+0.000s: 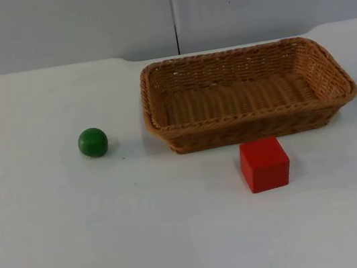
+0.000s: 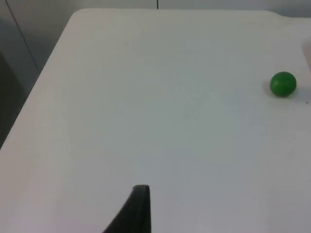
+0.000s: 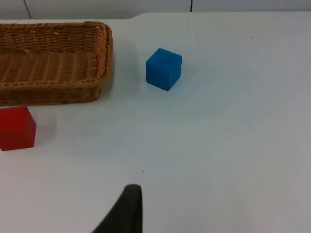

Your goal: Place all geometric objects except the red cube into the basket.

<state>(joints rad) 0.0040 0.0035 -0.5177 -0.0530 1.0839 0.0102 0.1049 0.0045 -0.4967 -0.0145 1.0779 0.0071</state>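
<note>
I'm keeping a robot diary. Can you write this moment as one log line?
basket: nothing inside | green ball: table, left of basket | blue cube: table, right of basket | red cube: in front of basket | nothing placed yet

Even bright light, soft shadows under objs, no glare, no blur.

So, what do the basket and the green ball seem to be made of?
The basket looks like woven wicker or rattan: tan strands with a braided rim. The green ball looks like painted wood or plastic, which one is unclear: smooth, evenly coloured, with a soft sheen.
</note>
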